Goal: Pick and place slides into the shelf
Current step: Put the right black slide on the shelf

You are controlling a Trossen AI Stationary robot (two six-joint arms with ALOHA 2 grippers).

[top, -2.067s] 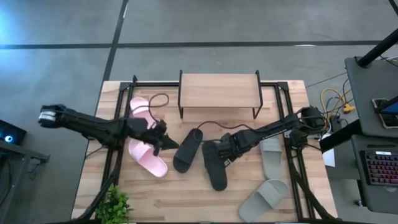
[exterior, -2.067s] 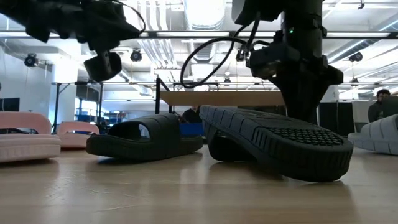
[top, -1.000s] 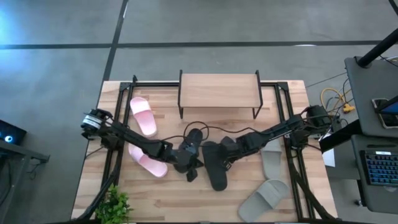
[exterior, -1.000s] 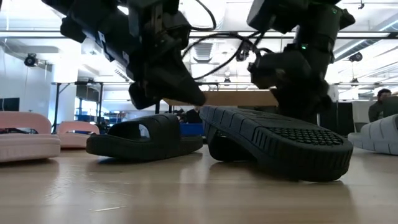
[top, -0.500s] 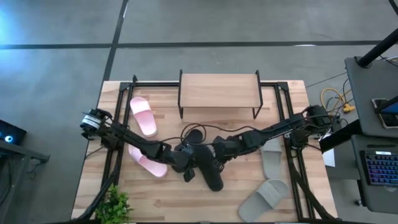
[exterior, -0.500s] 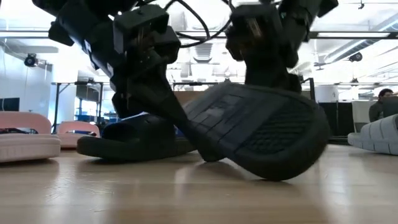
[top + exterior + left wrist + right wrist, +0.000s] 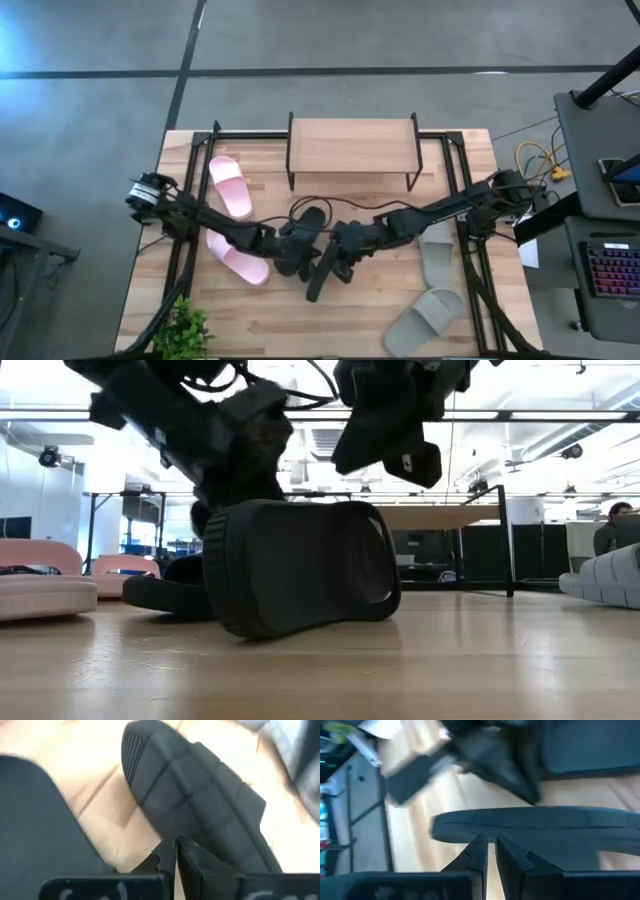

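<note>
One black slide (image 7: 320, 268) stands on its long side edge on the table, its strap side toward the near edge (image 7: 300, 565). The second black slide (image 7: 305, 225) lies flat just behind it (image 7: 165, 595). My left gripper (image 7: 298, 262) is shut, low between the two black slides. My right gripper (image 7: 345, 252) is shut above the standing slide's upper edge (image 7: 390, 430). Two pale pink slides (image 7: 228, 186) (image 7: 236, 262) lie at the left and two grey ones (image 7: 435, 250) (image 7: 425, 316) at the right. The shelf (image 7: 352, 146) stands at the far edge. My left gripper has its shut fingertips (image 7: 176, 851) against the ribbed sole (image 7: 200, 815) of the standing black slide, coming from the table's left and slanting down. The slide rests on its long edge on the table. My right gripper's shut fingertips (image 7: 481, 851) reach the slide's upper long edge (image 7: 530, 822) from above. I cannot tell whether they touch it.
Black cables loop over the table between the shelf and the arms (image 7: 330, 205). A small green plant (image 7: 185, 330) stands at the near left corner. Bare wood shows near the near edge (image 7: 300, 325). A desk with a keyboard stands off to the right (image 7: 610, 270).
The right gripper has moved toward the table's left. The black slide under it has tipped up from lying on the table to standing on its long edge, and has shifted left toward the other black slide. The left gripper has come down and to the right, to between the two black slides.
</note>
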